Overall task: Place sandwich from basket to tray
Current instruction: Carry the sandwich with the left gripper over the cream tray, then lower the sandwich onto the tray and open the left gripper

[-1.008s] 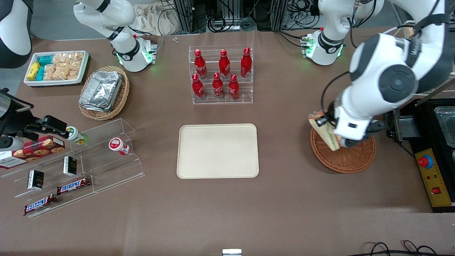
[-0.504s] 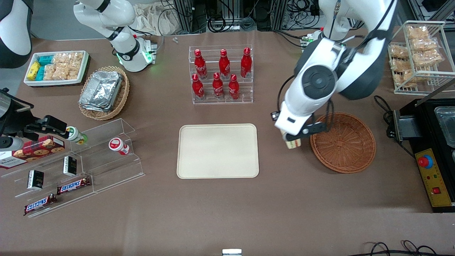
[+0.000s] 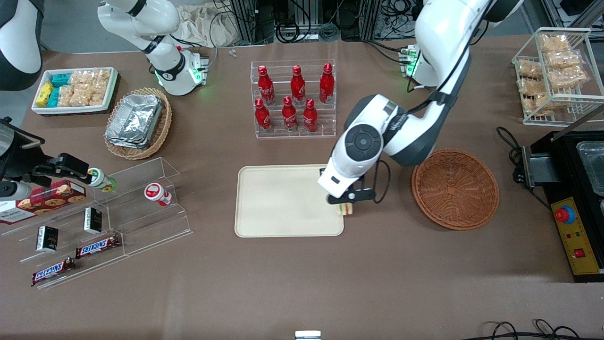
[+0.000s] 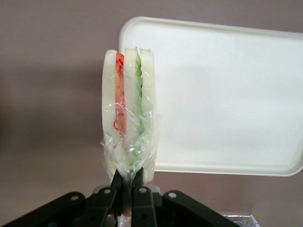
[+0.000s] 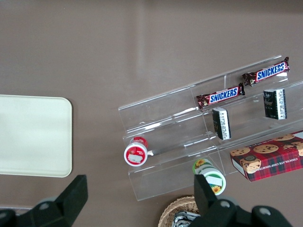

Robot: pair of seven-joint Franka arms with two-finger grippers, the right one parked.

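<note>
The left arm's pincer [image 4: 127,185] is clamped on a plastic-wrapped sandwich [image 4: 129,120], holding it above the cream tray's [image 3: 283,200] edge nearest the wicker basket [image 3: 455,189].

Robot lab staged as snack shop: cola bottles [image 3: 292,97] on acrylic rack, cable clutter, emergency-stop box [image 3: 573,233]

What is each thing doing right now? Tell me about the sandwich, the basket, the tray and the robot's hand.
sandwich: wrapped in clear film, held in the air at the tray's edge.
basket: holds nothing.
tray: nothing on it yet.
end effector: shut on the sandwich's wrap, at the tray's edge nearest the basket.
</note>
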